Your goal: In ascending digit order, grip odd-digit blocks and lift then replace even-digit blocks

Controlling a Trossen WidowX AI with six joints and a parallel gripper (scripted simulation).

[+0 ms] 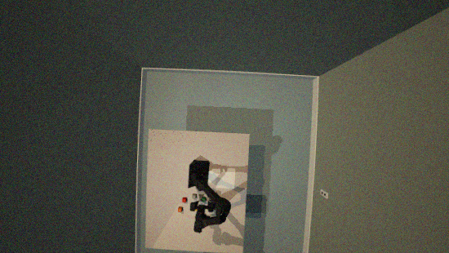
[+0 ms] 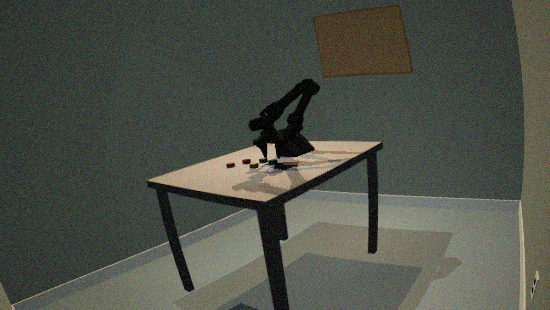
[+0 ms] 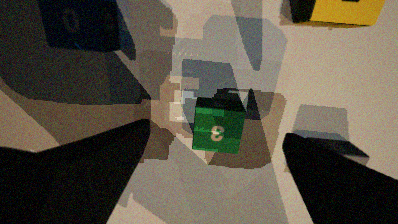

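Note:
The green block [image 3: 218,131] [image 1: 203,199] [image 2: 273,162] shows a 3 and sits on the table. My gripper [image 3: 216,132] is open, with one finger on each side of the green block and a gap to both. The blue block [image 3: 82,25] shows a 0 in shadow at the upper left of the wrist view. The yellow block [image 3: 345,12] [image 2: 254,165] is at the upper right, its digit cut off. A grey block [image 1: 194,196] stands near the green one. The red block [image 1: 184,200] [image 2: 246,161] and orange block [image 1: 180,209] [image 2: 230,165] stand farther off, digits unreadable.
The arm [image 1: 222,208] [image 2: 300,90] reaches over the pale table [image 1: 171,151] [image 2: 210,175] and casts shadows across it. In the wrist view the right finger is close to the partly hidden grey block. The yellow block lies beyond the fingers.

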